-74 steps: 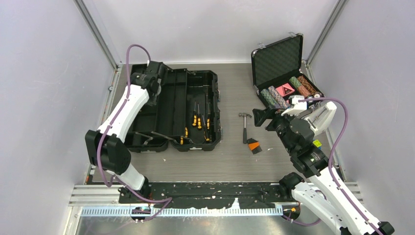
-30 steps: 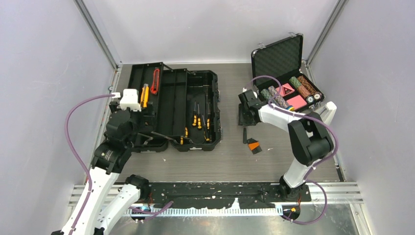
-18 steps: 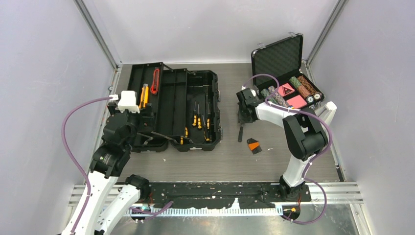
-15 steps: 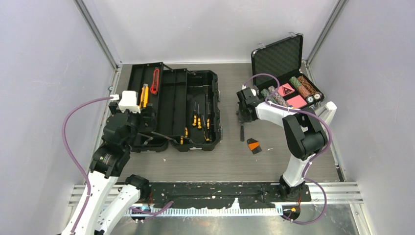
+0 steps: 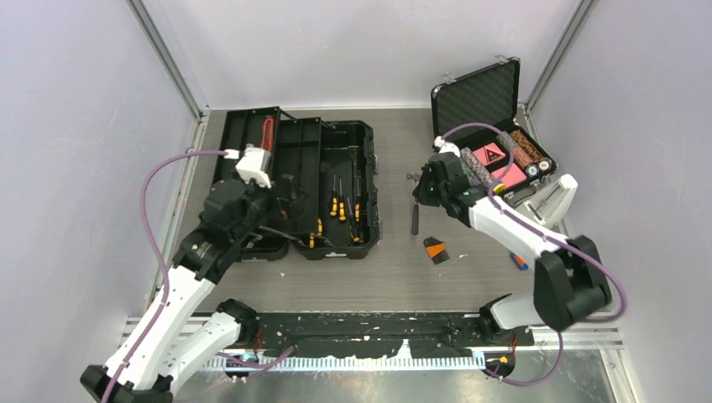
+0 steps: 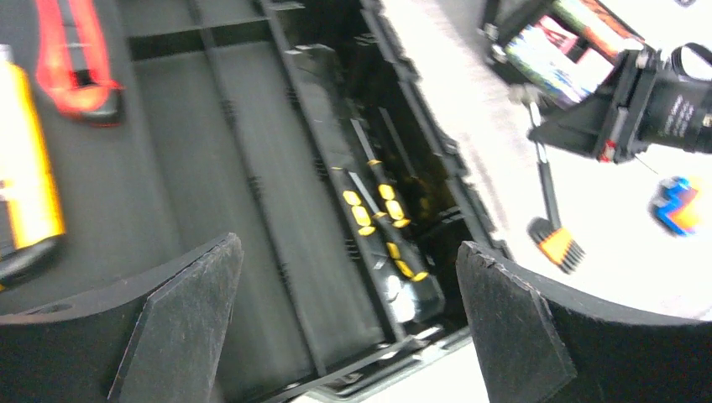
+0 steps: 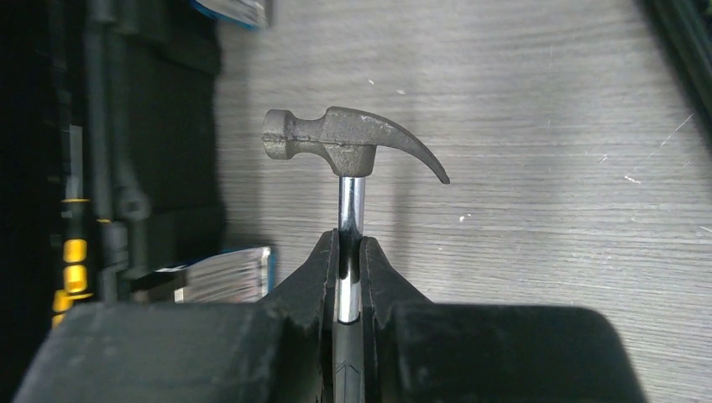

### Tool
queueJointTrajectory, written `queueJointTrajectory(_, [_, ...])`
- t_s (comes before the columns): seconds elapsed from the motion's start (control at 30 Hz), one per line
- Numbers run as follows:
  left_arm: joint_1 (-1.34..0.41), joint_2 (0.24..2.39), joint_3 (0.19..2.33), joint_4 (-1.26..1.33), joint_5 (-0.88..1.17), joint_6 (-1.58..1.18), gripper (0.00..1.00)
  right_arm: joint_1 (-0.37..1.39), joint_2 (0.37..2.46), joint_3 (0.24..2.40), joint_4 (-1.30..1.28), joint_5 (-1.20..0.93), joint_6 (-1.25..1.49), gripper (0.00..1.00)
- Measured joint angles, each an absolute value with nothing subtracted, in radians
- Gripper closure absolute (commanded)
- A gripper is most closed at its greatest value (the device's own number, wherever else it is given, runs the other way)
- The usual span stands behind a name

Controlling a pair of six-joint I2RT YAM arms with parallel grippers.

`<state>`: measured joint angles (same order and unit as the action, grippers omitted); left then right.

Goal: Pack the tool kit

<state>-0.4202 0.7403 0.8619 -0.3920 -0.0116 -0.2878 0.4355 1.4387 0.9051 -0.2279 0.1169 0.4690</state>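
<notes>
The tool kit's black toolbox (image 5: 302, 168) lies open at the left of the table, and the left wrist view looks down into its tray (image 6: 210, 193). Inside are yellow-and-black screwdrivers (image 5: 337, 206) (image 6: 382, 227), a red tool (image 6: 71, 59) and a yellow knife (image 6: 29, 185). My left gripper (image 5: 284, 195) (image 6: 348, 336) hangs open over the box with nothing between its fingers. My right gripper (image 5: 426, 186) (image 7: 350, 252) is shut on the chrome neck of a small claw hammer (image 7: 353, 143) (image 5: 414, 220), just right of the box.
An orange-and-black brush (image 5: 434, 248) (image 6: 556, 243) lies on the table below the hammer. A small blue object (image 5: 518, 262) sits under the right arm. The foam-lined case of poker chips (image 5: 491, 126) stands open at the back right.
My right gripper has shut on the hammer's neck. My left arm has swung right and forward over the open toolbox, jaws now open.
</notes>
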Motion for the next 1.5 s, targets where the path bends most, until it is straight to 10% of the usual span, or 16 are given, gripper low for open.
queueJointTrajectory(0.9, [-0.919,1.387,1.118,-0.103,0.083,-0.443,0.16,0.435,0.835,0.663,-0.051,-0.048,0.781,0.95])
queueJointTrajectory(1.5, [-0.968,1.534,1.209,-0.11,0.109,-0.445,1.0,0.435,0.812,0.619,0.0,-0.087,0.839,0.95])
